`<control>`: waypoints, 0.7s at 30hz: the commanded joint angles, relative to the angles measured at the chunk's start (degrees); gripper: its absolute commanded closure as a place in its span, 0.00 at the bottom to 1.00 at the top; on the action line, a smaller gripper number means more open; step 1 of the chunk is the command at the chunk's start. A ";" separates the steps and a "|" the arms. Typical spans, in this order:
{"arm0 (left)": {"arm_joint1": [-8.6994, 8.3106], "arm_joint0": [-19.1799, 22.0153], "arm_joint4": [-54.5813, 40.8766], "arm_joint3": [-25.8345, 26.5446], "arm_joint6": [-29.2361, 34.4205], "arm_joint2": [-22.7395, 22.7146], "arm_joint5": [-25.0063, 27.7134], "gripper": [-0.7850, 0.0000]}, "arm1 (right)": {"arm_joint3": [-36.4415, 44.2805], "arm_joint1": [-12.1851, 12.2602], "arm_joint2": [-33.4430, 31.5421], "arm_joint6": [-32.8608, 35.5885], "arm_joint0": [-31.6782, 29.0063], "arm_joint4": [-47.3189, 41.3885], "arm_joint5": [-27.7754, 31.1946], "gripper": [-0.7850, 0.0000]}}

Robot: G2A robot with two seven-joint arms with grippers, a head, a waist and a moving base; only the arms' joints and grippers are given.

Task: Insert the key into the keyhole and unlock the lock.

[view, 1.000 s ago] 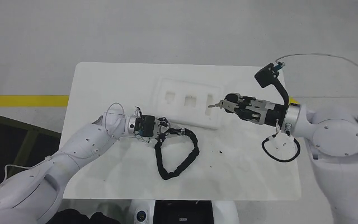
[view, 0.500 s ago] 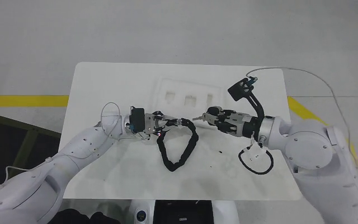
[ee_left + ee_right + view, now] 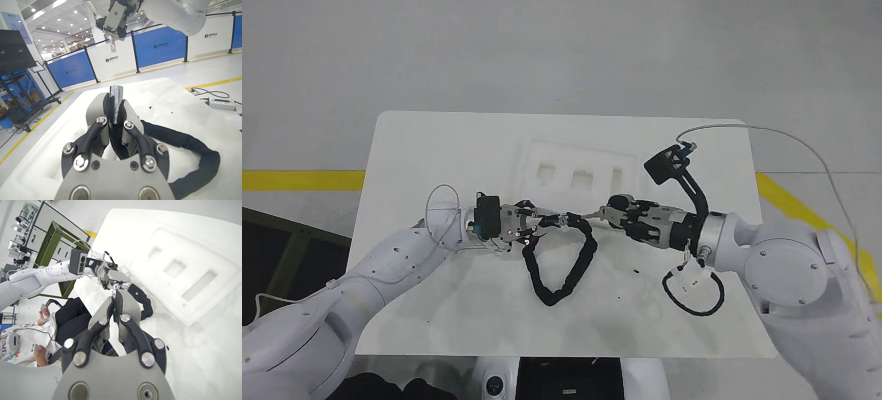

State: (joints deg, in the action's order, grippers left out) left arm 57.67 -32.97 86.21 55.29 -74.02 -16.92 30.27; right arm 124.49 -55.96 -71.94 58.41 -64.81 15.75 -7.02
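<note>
Silver key poised just short of the keyhole.
Left gripper clamps the chrome cylinder of the black-sleeved chain lock; right gripper pinches the key: keep the blade coaxial, advance slowly.

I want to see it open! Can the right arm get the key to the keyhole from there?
Probably yes: the right gripper aims the key at the keyhole, the left gripper holds the lock, nothing between.

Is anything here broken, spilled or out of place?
Nothing serious. A few tiny black specks lie on the white table, like stray crumbs, apart from the black chain lock. The key in the right gripper and the chrome barrel in the left gripper look intact.
</note>
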 commanded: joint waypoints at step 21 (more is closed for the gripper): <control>0.00 0.00 0.00 0.00 0.00 0.00 0.00 1.00 | -1.97 -1.19 8.68 -1.87 4.16 4.71 -5.14 1.00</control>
State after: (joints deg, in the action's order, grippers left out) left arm 57.67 -32.97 86.21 55.29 -74.02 -16.92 30.27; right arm 122.64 -57.12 -63.38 56.63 -60.67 20.54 -12.11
